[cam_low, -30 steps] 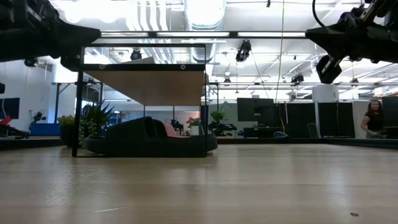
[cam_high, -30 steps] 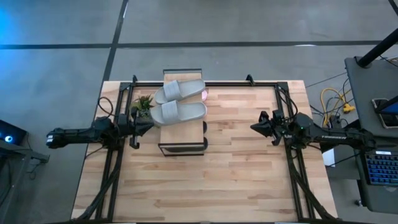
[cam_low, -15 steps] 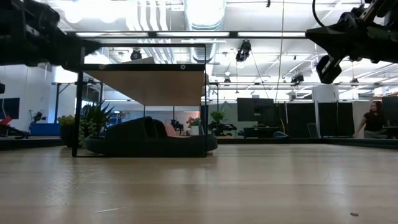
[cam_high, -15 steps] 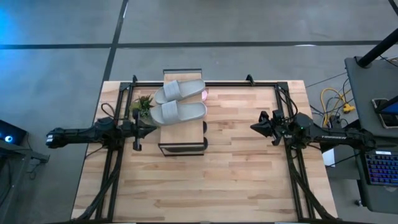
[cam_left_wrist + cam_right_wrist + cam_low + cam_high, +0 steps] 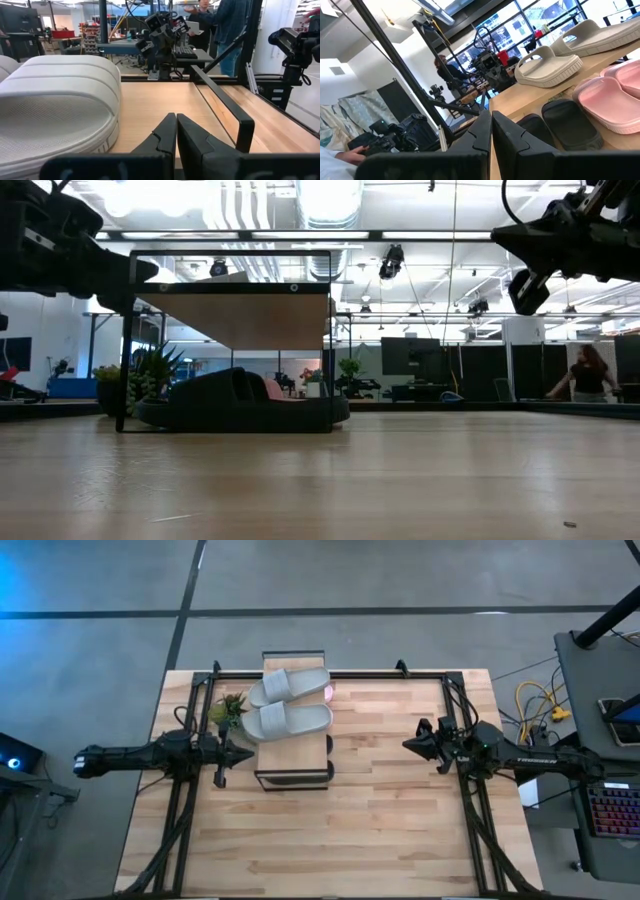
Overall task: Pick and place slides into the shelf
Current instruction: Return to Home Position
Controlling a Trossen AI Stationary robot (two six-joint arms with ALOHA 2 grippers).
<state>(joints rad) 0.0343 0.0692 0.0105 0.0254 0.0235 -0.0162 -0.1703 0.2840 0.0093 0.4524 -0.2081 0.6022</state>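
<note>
– Both tools, what state?

– I read my left tool (image 5: 243,752) as closed. In its wrist view the fingers (image 5: 162,137) sit pressed together with nothing between them. It hangs above the table (image 5: 350,840), just beside the shelf (image 5: 292,752) on its left side. In the low view it is about level with the plank top. My right tool (image 5: 408,745) is closed as well and empty. It is raised over the right part of the table, well apart from the shelf.

– Where are the slides?

– Two grey slides (image 5: 290,686) lie side by side across the plank top, toward its far end. Under the plank, on the table, the black slides (image 5: 240,405) show in the low view as one dark low mass inside the black frame, with a bit of pink behind them. The right wrist view sorts it better: pink slides (image 5: 610,102) next to the black ones, all soles down. I count two black there and probably two pink. The second pink one is cut by the picture's edge, so I won't swear to it.

– Anything else on the table?

– One small potted plant (image 5: 228,710), near the shelf's far left corner and just beyond my left tool. Off the table, a person (image 5: 590,370) shows in the room behind, far to the right in the low view.
</note>
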